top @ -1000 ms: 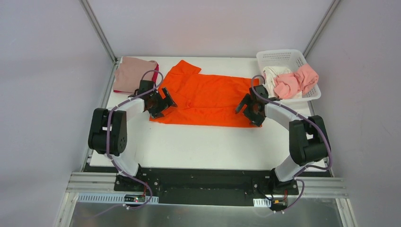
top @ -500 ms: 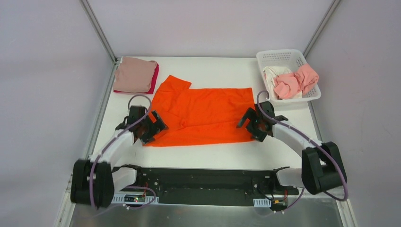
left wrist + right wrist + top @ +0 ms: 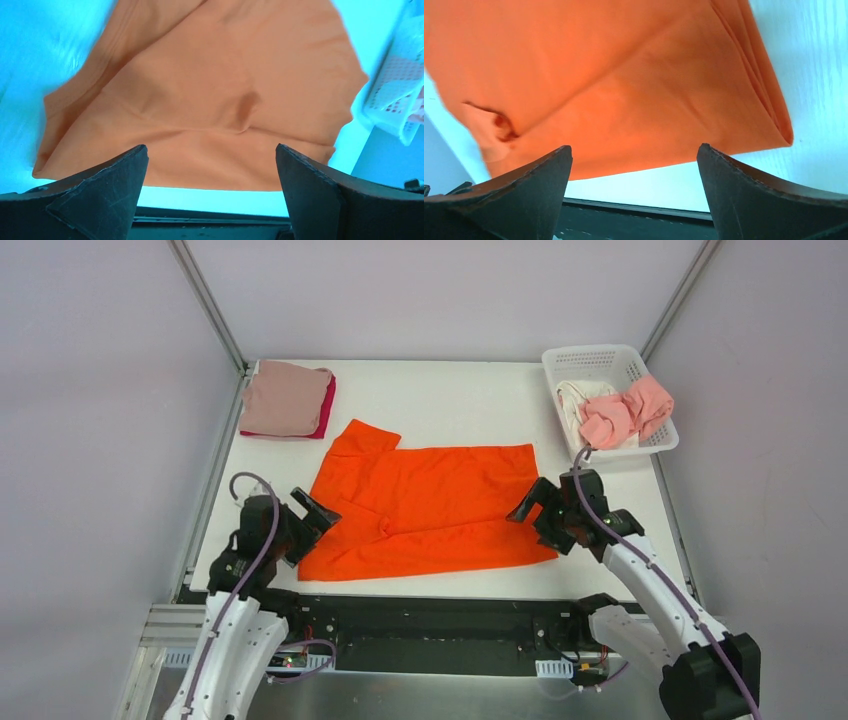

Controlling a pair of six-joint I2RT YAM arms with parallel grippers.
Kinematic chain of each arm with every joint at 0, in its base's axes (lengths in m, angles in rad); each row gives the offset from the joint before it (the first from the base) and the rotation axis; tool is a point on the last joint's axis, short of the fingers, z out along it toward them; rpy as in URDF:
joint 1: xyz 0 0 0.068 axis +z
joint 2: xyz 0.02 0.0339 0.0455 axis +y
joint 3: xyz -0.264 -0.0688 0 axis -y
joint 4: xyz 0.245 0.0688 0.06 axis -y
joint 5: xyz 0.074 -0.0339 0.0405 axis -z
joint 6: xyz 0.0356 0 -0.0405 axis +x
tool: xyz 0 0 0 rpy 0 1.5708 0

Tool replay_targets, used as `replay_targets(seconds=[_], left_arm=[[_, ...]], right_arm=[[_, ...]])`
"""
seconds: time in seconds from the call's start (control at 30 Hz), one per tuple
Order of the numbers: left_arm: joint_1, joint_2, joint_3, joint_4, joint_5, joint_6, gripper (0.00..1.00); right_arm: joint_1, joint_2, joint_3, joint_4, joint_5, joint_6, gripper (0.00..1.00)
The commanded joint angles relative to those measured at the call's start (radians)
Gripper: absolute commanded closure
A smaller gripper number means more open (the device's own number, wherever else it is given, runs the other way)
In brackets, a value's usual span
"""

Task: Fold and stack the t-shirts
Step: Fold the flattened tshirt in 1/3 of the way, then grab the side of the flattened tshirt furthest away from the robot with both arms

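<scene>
White lattice basket point(image 3: 598, 361) (plastic, open-topped) stands at the far right corner of the white table point(image 3: 460, 400).

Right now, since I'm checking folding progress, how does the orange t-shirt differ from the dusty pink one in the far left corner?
The orange t-shirt lies spread wide, one sleeve sticking out; the dusty pink t-shirt is folded compact. The orange one rests on the table; the pink one sits atop a crimson t-shirt. Both are plain cloth.

Arms show white links point(image 3: 650, 580), black joints point(image 3: 705, 685), purple cables point(image 3: 582, 490) and seemingly scuffed dark end effector fingers point(image 3: 100, 195).
</scene>
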Motion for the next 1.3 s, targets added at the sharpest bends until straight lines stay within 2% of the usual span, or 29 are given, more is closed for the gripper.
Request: replay_targets(seconds=[0.0,0.13,0.2,0.43,0.5,0.67,0.83,1.0,1.17,1.27], left_arm=[[-0.006,0.178,0.251,0.019,-0.103,0.103,0.01],[-0.006,0.477,0.474,0.075,-0.087,0.224,0.01],[-0.009,0.679,0.595,0.102,-0.05,0.271,0.01],[-0.014,1.296,1.117,0.087,0.046,0.501,0.03],[-0.015,1.453,1.301,0.046,0.043,0.54,0.03],[-0.018,1.758,1.624,-0.039,-0.038,0.637,0.07],[-0.033,1.929,1.791,-0.083,-0.111,0.738,0.13],[-0.034,1.989,1.79,-0.085,-0.101,0.742,0.3],[-0.033,2.021,1.776,-0.085,-0.127,0.718,0.41],[-0.033,2.037,1.779,-0.085,-0.136,0.71,0.45]], right_arm=[[0.005,-0.048,0.158,-0.007,0.083,-0.03,0.0],[0.002,0.002,0.225,0.073,0.151,-0.028,0.01],[-0.004,0.061,0.264,0.108,0.181,-0.029,0.01],[-0.018,0.293,0.427,0.145,0.327,-0.091,0.01],[-0.022,0.362,0.469,0.142,0.347,-0.109,0.01],[-0.026,0.506,0.573,0.104,0.369,-0.148,0.01],[-0.027,0.587,0.606,0.097,0.386,-0.159,0.01],[-0.033,0.631,0.613,0.1,0.403,-0.154,0.01],[-0.036,0.657,0.62,0.098,0.392,-0.154,0.01],[-0.035,0.664,0.619,0.096,0.388,-0.153,0.01]])
